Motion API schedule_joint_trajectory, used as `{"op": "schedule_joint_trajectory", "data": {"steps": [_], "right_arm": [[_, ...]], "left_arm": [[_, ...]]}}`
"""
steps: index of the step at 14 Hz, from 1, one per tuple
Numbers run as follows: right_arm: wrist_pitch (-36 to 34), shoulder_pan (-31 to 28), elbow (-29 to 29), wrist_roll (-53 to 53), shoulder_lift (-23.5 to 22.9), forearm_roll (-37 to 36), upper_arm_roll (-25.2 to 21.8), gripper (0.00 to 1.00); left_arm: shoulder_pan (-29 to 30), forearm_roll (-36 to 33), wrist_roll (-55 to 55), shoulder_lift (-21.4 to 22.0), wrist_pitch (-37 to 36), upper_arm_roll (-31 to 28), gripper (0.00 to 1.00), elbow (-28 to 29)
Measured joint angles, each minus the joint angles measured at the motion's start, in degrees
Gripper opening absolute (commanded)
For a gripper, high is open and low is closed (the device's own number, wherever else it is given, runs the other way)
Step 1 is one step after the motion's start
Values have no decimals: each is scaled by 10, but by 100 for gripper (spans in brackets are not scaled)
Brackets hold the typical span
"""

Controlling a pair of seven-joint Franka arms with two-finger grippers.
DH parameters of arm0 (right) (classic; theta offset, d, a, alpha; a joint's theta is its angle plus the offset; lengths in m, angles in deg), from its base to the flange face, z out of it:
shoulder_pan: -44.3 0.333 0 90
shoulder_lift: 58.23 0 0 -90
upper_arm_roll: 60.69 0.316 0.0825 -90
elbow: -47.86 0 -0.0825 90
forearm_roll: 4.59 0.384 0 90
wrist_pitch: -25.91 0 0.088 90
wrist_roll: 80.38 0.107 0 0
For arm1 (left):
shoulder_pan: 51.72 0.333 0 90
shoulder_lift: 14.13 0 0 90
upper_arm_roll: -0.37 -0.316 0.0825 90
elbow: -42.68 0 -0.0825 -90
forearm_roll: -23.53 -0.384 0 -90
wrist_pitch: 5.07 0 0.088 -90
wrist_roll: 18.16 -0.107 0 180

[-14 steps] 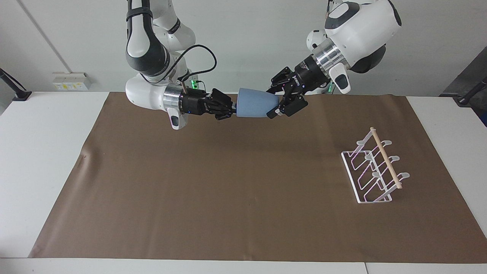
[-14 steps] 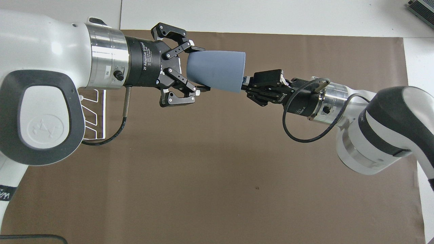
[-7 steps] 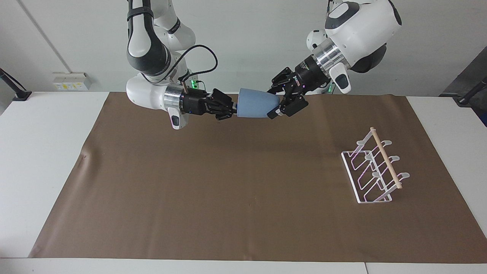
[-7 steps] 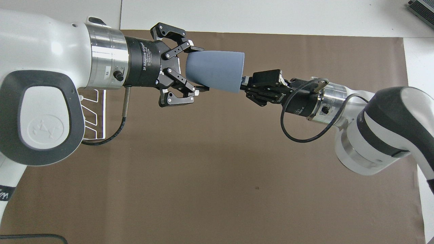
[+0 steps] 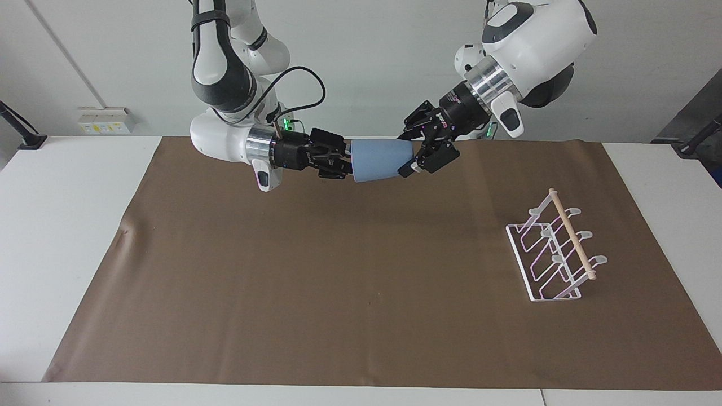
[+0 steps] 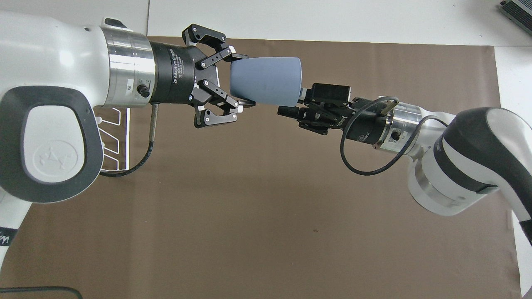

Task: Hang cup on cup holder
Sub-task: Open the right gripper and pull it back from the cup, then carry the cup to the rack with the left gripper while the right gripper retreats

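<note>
Two tools meet on the cup (image 6: 266, 81) in mid-air, and within the last half second the hold passes over: the left tool (image 6: 239, 79) now clenches the cup's narrow base, the cup swings into line with that tool, and the right tool (image 6: 293, 100) appears released, one finger (image 6: 286, 111) standing clear just beside the rim. I judge the handover nearly done, with only the carry to the cup holder (image 5: 555, 251) left. Only the facing view shows the whole holder, standing on the table (image 5: 56, 225) well apart from the left tool; overhead, the left arm covers most of it.
</note>
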Motion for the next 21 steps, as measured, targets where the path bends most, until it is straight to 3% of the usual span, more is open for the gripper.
{"op": "schedule_joint_trajectory", "data": {"steps": [2,3,5,6,7,11,15,18,21], "right_arm": [[0,0,0,0,0,0,0,67],[2,0,0,0,0,0,0,78],[4,-2,1,0,0,-6,-1,80],[5,-5,1,0,0,-23,-2,93],[5,-11,1,0,0,-48,-3,98],[5,-37,1,0,0,-159,-5,100],[11,-61,-5,27,0,-321,-10,100],[33,-64,-32,114,0,-513,-9,100],[51,-63,-56,174,0,-710,-8,100]], "left_arm": [[0,0,0,0,0,0,0,0],[0,0,0,0,0,0,0,0],[0,-1,0,0,0,0,0,0],[0,-3,-2,0,0,-1,0,0],[0,-7,-7,0,0,-1,0,0],[2,-47,-16,0,0,-2,0,0],[5,-111,-42,0,0,-10,0,3],[22,-125,-115,0,-1,-14,0,14],[39,-184,-211,11,-1,-17,0,51]]}}
